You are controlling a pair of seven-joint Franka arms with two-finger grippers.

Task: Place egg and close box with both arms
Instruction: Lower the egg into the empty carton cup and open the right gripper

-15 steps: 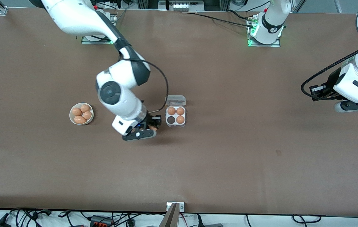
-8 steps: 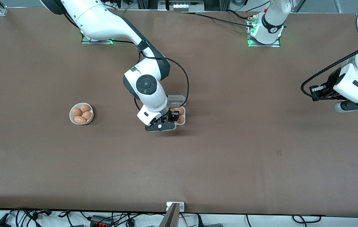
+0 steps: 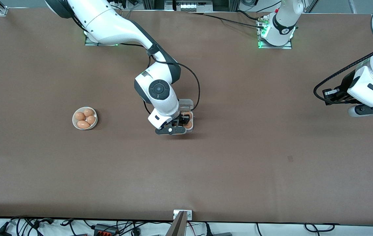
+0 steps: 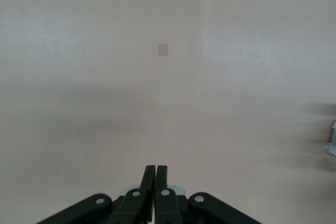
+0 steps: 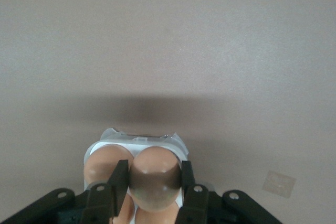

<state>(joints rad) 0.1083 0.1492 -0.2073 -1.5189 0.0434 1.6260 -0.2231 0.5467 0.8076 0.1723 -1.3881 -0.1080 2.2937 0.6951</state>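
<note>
Just left of the front view's centre, we see the right gripper (image 3: 180, 124) poised over the box (image 3: 189, 120), its fingers (image 5: 118, 178) clamped on an egg (image 5: 152, 176). The box sits mid-table with its clear lid (image 3: 186, 104) open, and the arm hides most of its tray; two other eggs (image 3: 188, 125) show past the gripper. At the frame's left, toward the right arm's end of the table, a white bowl (image 3: 75, 124) holds four more eggs (image 3: 85, 118), well apart from the box. At the right edge, we find the left gripper (image 4: 155, 176) waiting over bare table (image 3: 271, 170), its fingers pressed together and holding nothing.
</note>
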